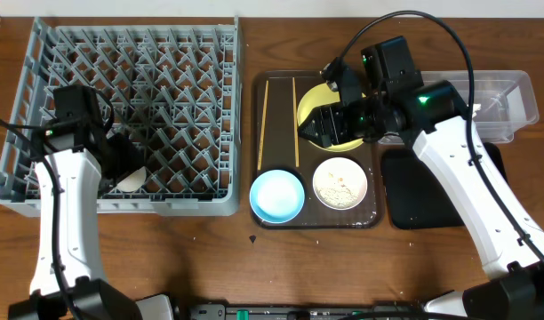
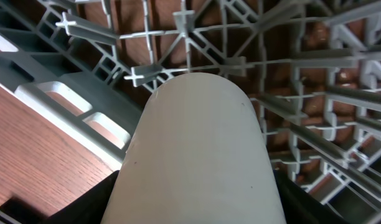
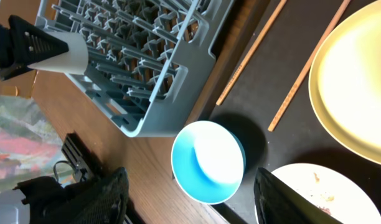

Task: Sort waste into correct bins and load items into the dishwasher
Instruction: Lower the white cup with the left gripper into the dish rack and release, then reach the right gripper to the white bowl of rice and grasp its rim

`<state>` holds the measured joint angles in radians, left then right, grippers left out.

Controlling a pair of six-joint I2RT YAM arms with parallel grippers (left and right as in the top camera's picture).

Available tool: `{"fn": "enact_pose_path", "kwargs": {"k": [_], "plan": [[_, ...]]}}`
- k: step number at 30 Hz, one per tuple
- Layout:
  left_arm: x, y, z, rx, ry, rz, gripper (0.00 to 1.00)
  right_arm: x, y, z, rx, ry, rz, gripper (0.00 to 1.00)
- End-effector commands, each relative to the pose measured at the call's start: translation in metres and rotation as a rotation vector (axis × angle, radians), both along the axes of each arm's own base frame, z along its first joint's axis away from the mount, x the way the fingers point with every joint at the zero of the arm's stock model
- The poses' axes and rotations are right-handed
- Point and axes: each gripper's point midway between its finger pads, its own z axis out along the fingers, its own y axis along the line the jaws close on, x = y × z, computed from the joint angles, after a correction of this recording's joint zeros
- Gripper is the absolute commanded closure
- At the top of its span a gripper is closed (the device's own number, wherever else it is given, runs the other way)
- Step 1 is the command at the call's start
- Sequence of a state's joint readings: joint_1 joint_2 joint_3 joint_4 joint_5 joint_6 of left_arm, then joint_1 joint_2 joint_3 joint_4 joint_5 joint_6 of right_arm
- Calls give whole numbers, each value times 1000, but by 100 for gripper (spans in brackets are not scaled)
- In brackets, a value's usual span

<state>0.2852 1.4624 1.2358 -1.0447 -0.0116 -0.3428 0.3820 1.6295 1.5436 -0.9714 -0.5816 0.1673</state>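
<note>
My left gripper [image 1: 119, 162] is clamped on the cup [image 2: 197, 155], holding it out ahead of the fingers over the rack [image 1: 165, 203]. My right gripper [image 3: 187, 186] hangs with jaws apart and empty, the plate [image 3: 358, 81] beneath its wrist and the blue bowl [image 3: 208, 160] beyond its fingertips.

No text or labels can be read.
</note>
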Motion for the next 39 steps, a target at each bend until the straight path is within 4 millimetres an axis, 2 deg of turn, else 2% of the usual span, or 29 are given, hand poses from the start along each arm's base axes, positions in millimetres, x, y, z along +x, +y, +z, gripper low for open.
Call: {"fn": "enact_pose_path", "kwargs": {"k": [1,2,4,5,10,13,15,19,22,25,27,31,33,36,39], "plan": [[0,12,1,29,8,27,50,0,1,3,-6,-20,15,38],[0,13,0,27,12,30,46,0,1,3,-6,-20,15,38],[1,14,-2,23,14,33,28,0,1,3,-5,-21,15,38],[2,14,-2,23,11,33,25,0,1,3,-5,-21,15,38],[5,14,3,26,-14,32,19,1,1,3,-4,-24,15,39],[7,11,9,17,-41,26,18,1,1,3,-6,-25,14,39],[11,3,18,-23,-84,-6,18,1,1,3,-8,-25,14,39],[20,-11,47,-72,-197,-48,18,1,1,3,-7,-26,14,38],[17,-19,62,-89,-252,-75,22,2,1,4,-6,-29,13,38],[10,-30,69,-117,-263,-128,28,2,0,3,-10,-29,11,38],[5,-43,72,-162,-270,-174,33,3,-1,2,-22,-33,5,39],[5,-91,88,-303,-345,-382,33,8,-7,-3,-66,-32,-47,40],[3,-114,98,-352,-387,-476,34,9,-11,-7,-100,-18,-90,44],[-4,-141,109,-372,-418,-595,33,5,-15,-17,-177,-1,-131,50],[-12,-163,115,-372,-430,-695,32,-2,-13,-33,-275,-3,-135,51]]}}
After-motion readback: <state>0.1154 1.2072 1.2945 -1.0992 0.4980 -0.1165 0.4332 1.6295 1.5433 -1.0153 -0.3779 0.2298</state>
